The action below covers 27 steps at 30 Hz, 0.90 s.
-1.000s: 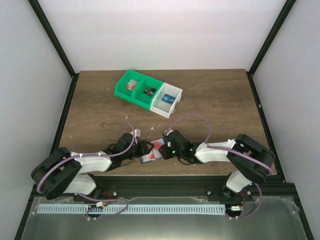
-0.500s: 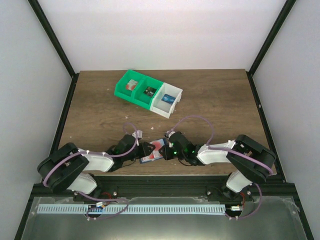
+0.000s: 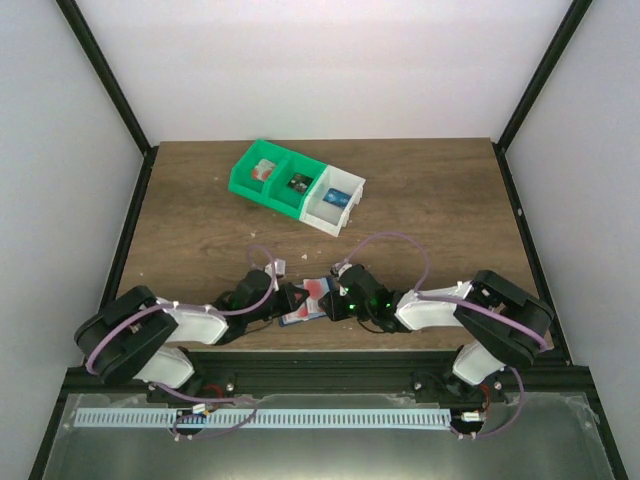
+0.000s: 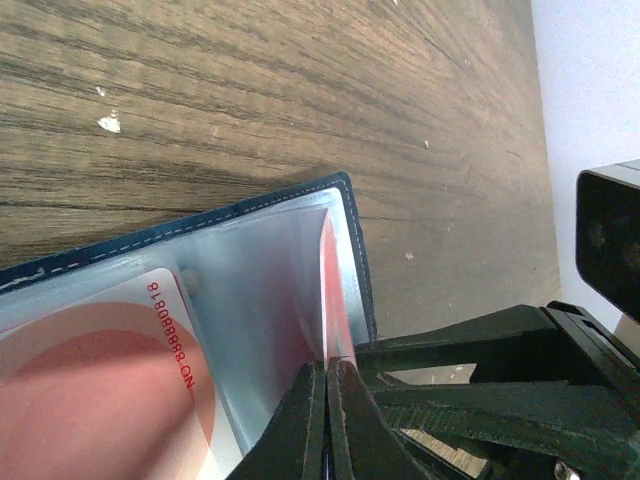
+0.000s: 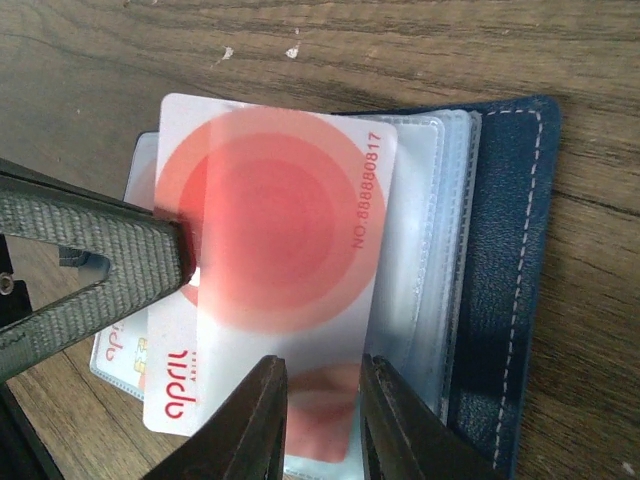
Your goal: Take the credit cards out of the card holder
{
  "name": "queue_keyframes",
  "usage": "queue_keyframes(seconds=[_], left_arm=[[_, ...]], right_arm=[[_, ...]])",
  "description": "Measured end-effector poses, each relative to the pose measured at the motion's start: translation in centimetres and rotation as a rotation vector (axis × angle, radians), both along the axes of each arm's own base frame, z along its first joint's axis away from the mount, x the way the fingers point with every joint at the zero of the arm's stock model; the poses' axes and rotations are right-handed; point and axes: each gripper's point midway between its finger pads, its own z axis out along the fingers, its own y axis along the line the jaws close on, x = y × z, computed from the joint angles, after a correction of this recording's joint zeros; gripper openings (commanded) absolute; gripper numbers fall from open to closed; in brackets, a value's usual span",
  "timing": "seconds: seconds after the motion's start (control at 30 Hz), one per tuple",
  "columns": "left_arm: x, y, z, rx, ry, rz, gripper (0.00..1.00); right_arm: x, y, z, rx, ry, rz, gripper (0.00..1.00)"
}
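The card holder (image 3: 300, 314) lies open near the table's front edge, between the two grippers. Its navy cover (image 5: 505, 250) and clear inner sleeves show in the right wrist view. A red-and-white credit card (image 5: 280, 240) sticks out of a sleeve to the left. My left gripper (image 4: 327, 365) is shut on that card's edge, seen edge-on as a thin red strip (image 4: 330, 290). One left finger (image 5: 100, 250) reaches in at the card's left side. My right gripper (image 5: 322, 400) stands slightly open, its tips over the holder's near edge. A second card (image 4: 90, 380) sits in another sleeve.
A green bin (image 3: 275, 180) joined to a white bin (image 3: 335, 200) stands at the back of the wooden table, with small cards inside. Bare wood (image 4: 250, 90) lies around the card holder. Black frame posts run along both sides.
My left gripper has closed onto the red-and-white card's edge after reaching in a little toward the holder. The right gripper has stayed on the holder.
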Motion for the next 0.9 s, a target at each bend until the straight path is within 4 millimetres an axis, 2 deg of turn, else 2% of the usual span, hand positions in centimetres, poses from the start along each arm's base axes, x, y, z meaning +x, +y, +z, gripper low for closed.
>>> queue_keyframes(seconds=[0.37,0.47,0.57,0.6,0.67,0.73,0.83,0.9], left_arm=[[-0.1,1.4,0.8,0.047,-0.025,0.034,0.0],[-0.2,2.4,1.9,0.07,-0.052,0.052,0.0],[-0.2,3.5,3.6,0.094,-0.083,0.069,0.0],[-0.2,3.8,4.2,0.1,-0.091,0.071,0.0],[-0.3,3.9,6.0,0.094,-0.123,0.06,0.0],[-0.8,3.6,8.1,0.065,-0.163,0.022,0.0],[-2.0,2.8,10.2,0.025,-0.196,-0.064,0.0],[-3.2,2.1,11.0,0.002,-0.2,-0.15,0.0]], right_arm=[[0.0,-0.1,0.0,-0.001,0.004,-0.004,0.23],[-0.3,-0.4,0.1,-0.016,0.007,0.002,0.23],[-0.8,-1.1,1.0,-0.043,-0.004,0.03,0.28],[-1.1,-1.2,1.9,-0.036,-0.017,0.047,0.29],[-1.3,-0.8,5.0,0.008,-0.069,0.091,0.31],[-1.3,0.0,9.4,0.076,-0.147,0.141,0.34],[-1.8,0.9,16.3,0.178,-0.283,0.229,0.36],[-2.4,1.0,19.4,0.209,-0.345,0.282,0.41]])
